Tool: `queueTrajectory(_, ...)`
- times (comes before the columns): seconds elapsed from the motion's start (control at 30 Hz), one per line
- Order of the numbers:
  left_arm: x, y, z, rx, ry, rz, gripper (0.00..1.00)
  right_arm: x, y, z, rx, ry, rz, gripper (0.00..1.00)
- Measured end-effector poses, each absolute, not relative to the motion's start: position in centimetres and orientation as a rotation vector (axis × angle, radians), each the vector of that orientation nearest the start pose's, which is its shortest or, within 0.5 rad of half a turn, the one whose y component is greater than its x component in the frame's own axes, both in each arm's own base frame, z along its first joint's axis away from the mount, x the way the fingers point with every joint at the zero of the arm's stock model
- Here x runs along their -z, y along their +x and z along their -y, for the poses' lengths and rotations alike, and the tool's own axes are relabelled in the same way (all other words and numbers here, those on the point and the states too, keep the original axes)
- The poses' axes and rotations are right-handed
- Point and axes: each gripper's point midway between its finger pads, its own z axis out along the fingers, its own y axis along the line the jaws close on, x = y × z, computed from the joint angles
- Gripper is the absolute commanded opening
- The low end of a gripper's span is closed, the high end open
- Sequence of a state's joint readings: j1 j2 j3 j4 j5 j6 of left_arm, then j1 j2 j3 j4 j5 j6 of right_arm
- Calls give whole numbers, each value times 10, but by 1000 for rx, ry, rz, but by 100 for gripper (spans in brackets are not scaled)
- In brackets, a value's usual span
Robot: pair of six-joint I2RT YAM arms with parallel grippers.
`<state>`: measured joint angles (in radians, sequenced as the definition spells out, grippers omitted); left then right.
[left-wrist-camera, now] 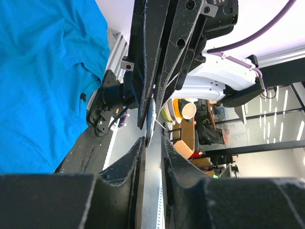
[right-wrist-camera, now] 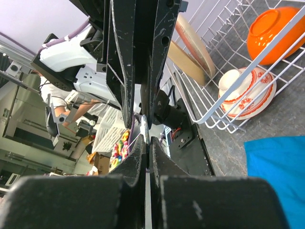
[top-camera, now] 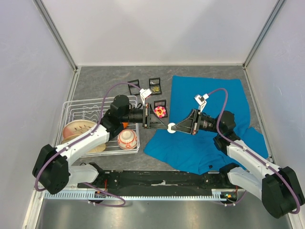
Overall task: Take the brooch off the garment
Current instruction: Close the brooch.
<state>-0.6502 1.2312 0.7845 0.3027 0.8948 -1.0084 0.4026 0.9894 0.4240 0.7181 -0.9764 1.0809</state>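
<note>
1. A white wire rack (top-camera: 86, 100) stands by the table's (top-camera: 102, 78) left edge. It holds a tan plate (top-camera: 76, 130) and a white-and-red bowl (top-camera: 127, 139).
2. The left gripper (left-wrist-camera: 152, 139) reaches rightwards from above the rack. Its fingers stand a narrow slot apart, with their tips on either side of the brooch. I cannot tell whether they touch it.
3. Three small black boxes sit toward the table's far edge, just left of the garment. One looks bare (top-camera: 133, 85) and one has a gold piece in it (top-camera: 155, 86). At the third (top-camera: 160, 102) there is a pink-and-yellow flower piece (top-camera: 160, 112). The flower lies in that box.
4. The brooch (left-wrist-camera: 151, 117), a thin white round piece, hangs in the air between the two grippers. It is at the garment's left edge and not on the cloth.
5. The right gripper (right-wrist-camera: 145, 142) points leftwards, its fingers pressed together on the brooch.
6. The garment (top-camera: 238, 105), teal-blue, lies spread over the right half of the table, from near its far edge toward its near edge.
</note>
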Motion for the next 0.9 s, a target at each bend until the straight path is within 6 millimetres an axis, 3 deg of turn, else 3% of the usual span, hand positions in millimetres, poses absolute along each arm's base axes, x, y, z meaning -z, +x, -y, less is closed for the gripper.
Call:
queueTrajectory(0.47, -273, 171, 331, 1926, 431, -2016, 23, -268, 174, -255, -1813, -371, -1694, 0)
queueTrajectory(0.6, -272, 171, 333, 1933, 429, -2020, 3, -268, 172, -256, -1821, -376, -1693, 0)
queueTrajectory(0.67, -273, 171, 333, 1936, 432, -2016, 2, -268, 172, -256, -1824, -369, -1700, 11)
queueTrajectory(0.7, -274, 171, 333, 1937, 435, -2011, 2, -267, 173, -256, -1825, -357, -1710, 31)
queueTrajectory(0.8, -270, 171, 333, 1928, 424, -2032, 2, -260, 177, -255, -1769, -362, -1761, 50)
queueTrajectory(0.9, -262, 173, 331, 1860, 426, -2090, 2, -254, 200, -238, -1602, -318, -1852, 60)
